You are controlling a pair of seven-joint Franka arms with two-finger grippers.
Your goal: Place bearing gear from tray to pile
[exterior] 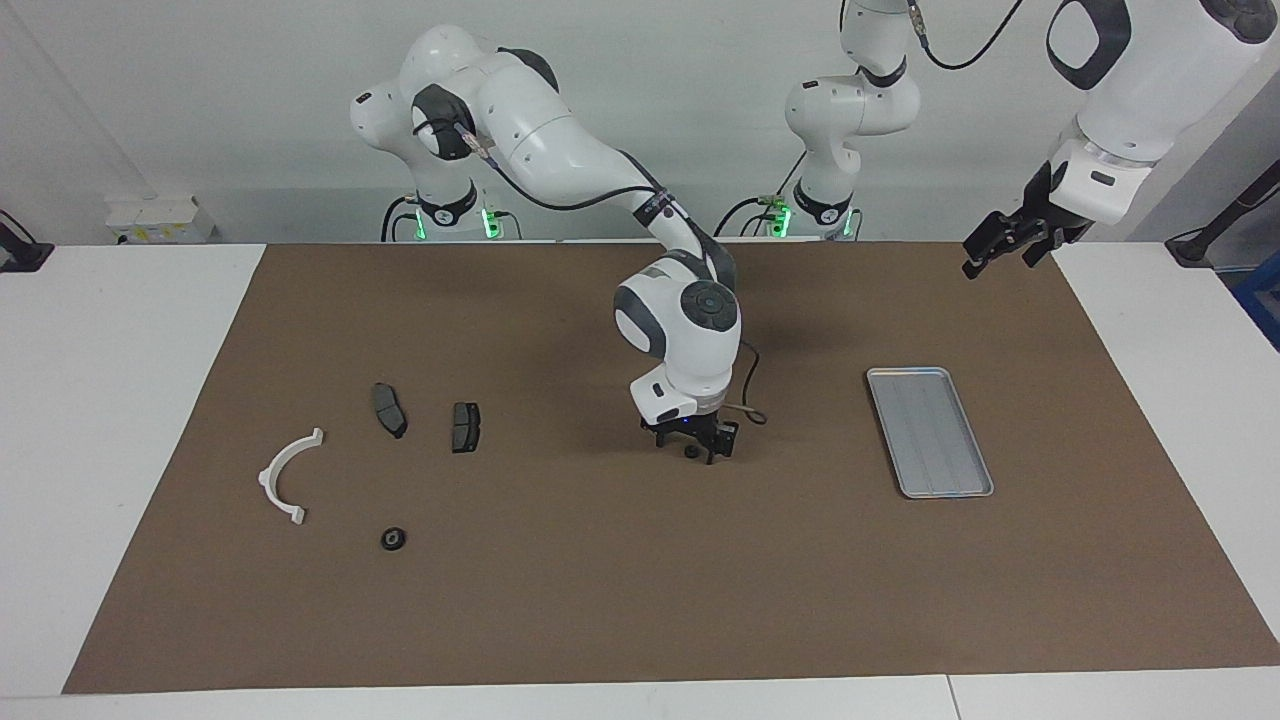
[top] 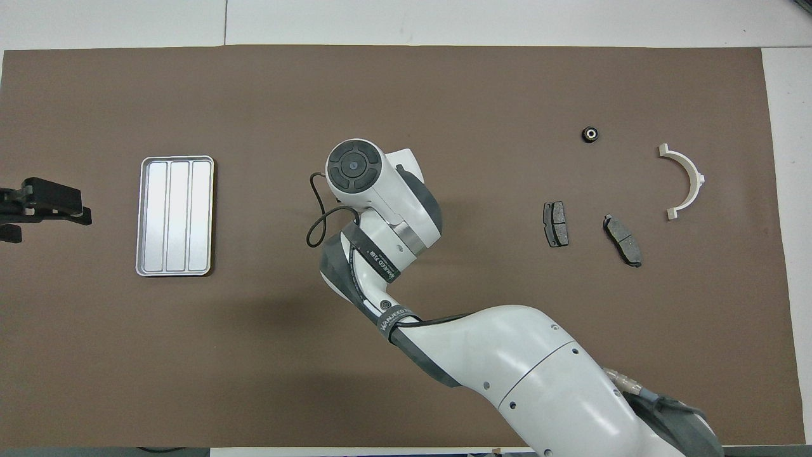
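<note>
A small black bearing gear (exterior: 690, 452) lies on the brown mat at mid-table. My right gripper (exterior: 692, 447) is down over it, open, with one finger on each side; I cannot tell whether they touch it. In the overhead view the right wrist (top: 354, 166) hides both. The silver tray (exterior: 930, 432) (top: 174, 216) lies empty toward the left arm's end. The pile is at the right arm's end: a white bracket (exterior: 288, 475) (top: 685, 181) and two dark brake pads (exterior: 389, 409) (exterior: 465, 426). My left gripper (exterior: 1002, 247) (top: 39, 209) waits open in the air at the mat's edge.
A second small black bearing gear (exterior: 393, 539) (top: 590, 134) lies by the pile, farther from the robots than the brake pads. A loose black cable (exterior: 748, 405) loops off the right wrist. White tabletop (exterior: 120, 400) borders the mat at both ends.
</note>
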